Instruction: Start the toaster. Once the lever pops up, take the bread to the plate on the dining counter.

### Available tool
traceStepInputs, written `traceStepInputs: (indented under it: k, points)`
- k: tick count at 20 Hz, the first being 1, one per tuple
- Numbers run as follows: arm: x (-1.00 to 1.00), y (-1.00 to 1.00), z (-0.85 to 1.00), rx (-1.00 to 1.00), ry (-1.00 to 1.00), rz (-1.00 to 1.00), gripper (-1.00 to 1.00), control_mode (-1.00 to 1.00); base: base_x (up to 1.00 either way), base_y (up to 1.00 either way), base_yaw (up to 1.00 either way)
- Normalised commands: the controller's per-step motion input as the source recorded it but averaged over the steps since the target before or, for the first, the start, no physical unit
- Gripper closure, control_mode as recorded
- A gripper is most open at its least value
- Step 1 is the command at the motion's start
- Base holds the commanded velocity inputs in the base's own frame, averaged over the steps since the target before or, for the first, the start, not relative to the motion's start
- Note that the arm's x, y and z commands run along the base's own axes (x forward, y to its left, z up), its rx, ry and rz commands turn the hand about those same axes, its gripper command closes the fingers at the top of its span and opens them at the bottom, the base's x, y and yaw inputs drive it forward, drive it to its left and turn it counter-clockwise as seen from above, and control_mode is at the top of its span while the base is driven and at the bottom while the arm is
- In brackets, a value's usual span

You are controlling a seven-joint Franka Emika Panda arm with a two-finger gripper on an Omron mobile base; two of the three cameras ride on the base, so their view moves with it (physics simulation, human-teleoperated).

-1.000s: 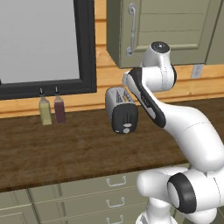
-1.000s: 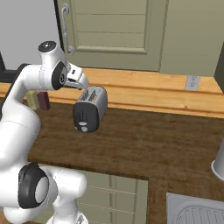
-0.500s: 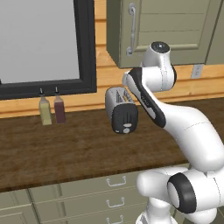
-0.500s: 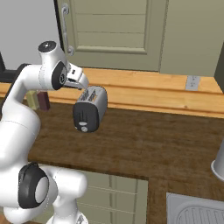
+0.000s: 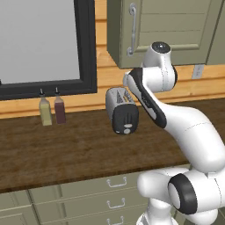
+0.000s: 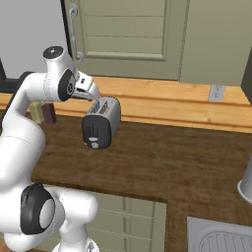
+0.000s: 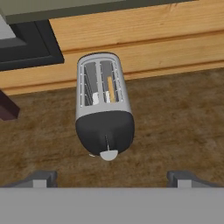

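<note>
One long dark wood countertop (image 5: 66, 149) runs under everything, with bare board open in front of the toaster (image 5: 121, 110) and away to either side of it; behind the toaster it ends at a pale wooden wall strip (image 6: 172, 101). Above that strip hang green cabinet doors (image 6: 128, 34), and I count one handle (image 5: 131, 28) in the left base view. One dark-framed grey panel (image 5: 44, 44) stands on the wall to the toaster's left. Below the countertop edge I see green drawers (image 5: 101, 193) with three small pulls in a column. Right of the toaster, well apart at the counter's near corner, lies one metal sink (image 6: 221, 238), with one grey vessel (image 6: 246, 184) at the picture's edge beside it.

One toaster, chrome with a black end panel facing me, sits near the back of the countertop, two slots on top. One slice of bread (image 7: 111, 89) stands down in the slot, only its tan edge showing. One pale lever knob (image 7: 108, 155) sits low on the black panel.

Two bottles (image 5: 52, 110), one yellowish and one dark red, stand side by side left of the toaster against the wall strip, clear of it.

My claw (image 7: 113, 178) hangs above the toaster's black end, its two fingertips (image 7: 41, 177) spread wide apart, holding nothing and touching nothing
</note>
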Motion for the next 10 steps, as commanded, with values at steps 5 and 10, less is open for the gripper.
traceStepInputs:
  k: [5, 10]
  points:
    - [0.00, 0.00, 0.00, 0.00, 0.00, 0.00, -1.00, -1.00, 0.00, 0.00, 0.00]
    - [0.00, 0.00, 0.00, 0.00, 0.00, 0.00, -1.00, -1.00, 0.00, 0.00, 0.00]
